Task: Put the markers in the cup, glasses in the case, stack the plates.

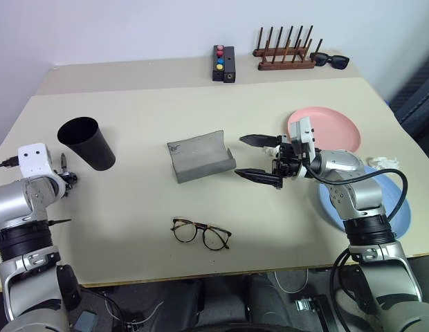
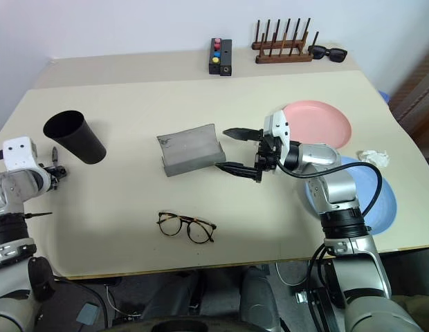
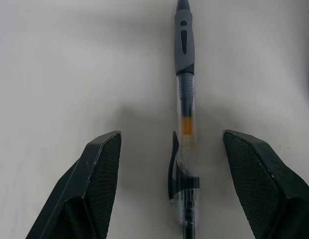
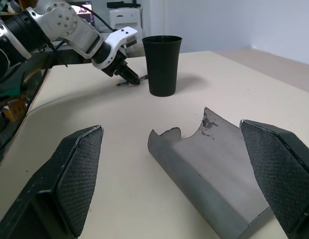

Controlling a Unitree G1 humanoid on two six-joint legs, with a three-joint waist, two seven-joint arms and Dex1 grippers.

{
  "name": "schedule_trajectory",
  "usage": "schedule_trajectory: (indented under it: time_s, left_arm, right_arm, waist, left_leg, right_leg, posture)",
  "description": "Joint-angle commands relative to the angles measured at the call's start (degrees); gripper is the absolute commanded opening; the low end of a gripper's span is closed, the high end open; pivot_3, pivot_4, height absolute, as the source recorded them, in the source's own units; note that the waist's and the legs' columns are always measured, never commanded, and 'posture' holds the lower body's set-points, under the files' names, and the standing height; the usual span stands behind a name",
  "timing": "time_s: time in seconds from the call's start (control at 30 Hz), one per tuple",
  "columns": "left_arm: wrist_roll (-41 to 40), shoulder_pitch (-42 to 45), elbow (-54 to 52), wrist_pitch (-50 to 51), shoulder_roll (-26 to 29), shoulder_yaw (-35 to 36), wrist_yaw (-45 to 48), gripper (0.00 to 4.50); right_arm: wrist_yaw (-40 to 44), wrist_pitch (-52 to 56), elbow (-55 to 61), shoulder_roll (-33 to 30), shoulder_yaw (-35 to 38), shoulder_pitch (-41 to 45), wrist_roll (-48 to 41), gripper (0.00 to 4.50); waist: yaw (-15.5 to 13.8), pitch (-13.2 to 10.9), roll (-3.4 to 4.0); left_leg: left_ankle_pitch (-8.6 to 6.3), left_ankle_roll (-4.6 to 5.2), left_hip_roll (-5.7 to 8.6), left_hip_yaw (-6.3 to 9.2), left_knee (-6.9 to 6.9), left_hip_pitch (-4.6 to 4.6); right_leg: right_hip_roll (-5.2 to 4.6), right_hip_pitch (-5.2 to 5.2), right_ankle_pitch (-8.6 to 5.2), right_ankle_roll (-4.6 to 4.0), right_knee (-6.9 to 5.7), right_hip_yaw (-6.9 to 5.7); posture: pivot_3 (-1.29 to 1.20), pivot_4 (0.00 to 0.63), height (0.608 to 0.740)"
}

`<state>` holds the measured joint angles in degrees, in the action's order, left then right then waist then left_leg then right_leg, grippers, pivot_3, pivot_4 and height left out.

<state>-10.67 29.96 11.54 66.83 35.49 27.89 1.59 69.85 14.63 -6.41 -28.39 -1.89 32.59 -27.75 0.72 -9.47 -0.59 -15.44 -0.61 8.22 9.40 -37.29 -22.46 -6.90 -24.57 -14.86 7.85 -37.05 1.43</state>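
Marker (image 3: 186, 124) lies between the open left tool's (image 3: 169, 184) fingers

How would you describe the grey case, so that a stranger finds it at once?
On the beige table, look at the middle, between the black cup and the pink plate. There lies the grey case, open like a curved trough. The glasses lie nearer the front edge.

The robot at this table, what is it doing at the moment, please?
It is tidying the table. Its left claw is open around a marker lying flat beside the black cup, not yet gripping it. The right claw is open too, holding nothing, next to the open grey case. The glasses lie on the table, outside the case. The pink plate and blue plate are not stacked.
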Motion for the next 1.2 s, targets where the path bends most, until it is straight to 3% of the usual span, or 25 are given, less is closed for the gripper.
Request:
schedule_trajectory:
  time_s: [0.03,0.53,0.63,0.8,1.2]
  left_arm:
    - [1.1,1.7,1.1,-1.1,0.3,0.6,-1.5,3.28]
    - [0.8,6.8,5.5,-2.0,-1.0,0.7,-5.3,3.28]
    - [0.7,7.1,5.8,-1.9,-1.0,0.7,-5.5,2.5]
    - [0.5,6.8,5.5,-1.3,-1.2,1.3,-6.0,0.06]
    - [-0.2,2.6,-3.3,3.6,-0.5,3.3,-4.7,0.06]
  right_arm:
    - [-0.6,0.1,2.9,0.0,0.6,0.6,-0.6,4.5]
    - [-0.5,-0.5,2.8,-0.4,1.1,-0.2,-0.6,4.5]
    - [-1.1,0.0,3.4,-0.2,0.9,0.0,-0.6,4.5]
    - [-1.8,0.7,4.3,-0.3,0.8,0.1,-0.8,4.5]
    - [-1.6,1.0,3.8,-0.3,1.0,0.7,-0.9,4.5]
  waist:
    - [0.0,0.0,0.0]
    - [0.0,0.0,-0.01]
    - [0.1,0.0,-0.01]
    - [0.1,0.0,-0.01]
    - [0.1,0.0,-0.02]
  left_leg:
    - [0.0,0.0,0.0,0.0,0.0,0.0]
    - [0.0,0.0,0.0,0.0,-0.04,0.0]
    - [0.0,0.0,0.01,0.0,-0.04,0.0]
    - [0.0,0.0,0.0,0.0,-0.02,0.0]
    - [0.0,0.0,0.0,0.0,-0.02,-0.01]
  right_leg:
    - [0.0,0.0,0.0,0.0,-0.01,0.0]
    - [0.0,0.0,0.0,0.0,-0.02,0.0]
    - [0.0,0.0,0.0,0.0,-0.02,-0.01]
    - [0.0,0.0,0.0,0.0,-0.02,0.0]
    - [0.0,0.0,0.0,0.0,-0.02,0.0]
  posture:
    - [0.0,0.15,0.74]
    - [0.0,0.15,0.74]
    - [0.0,0.15,0.74]
    - [0.0,0.15,0.74]
    - [0.0,0.15,0.74]
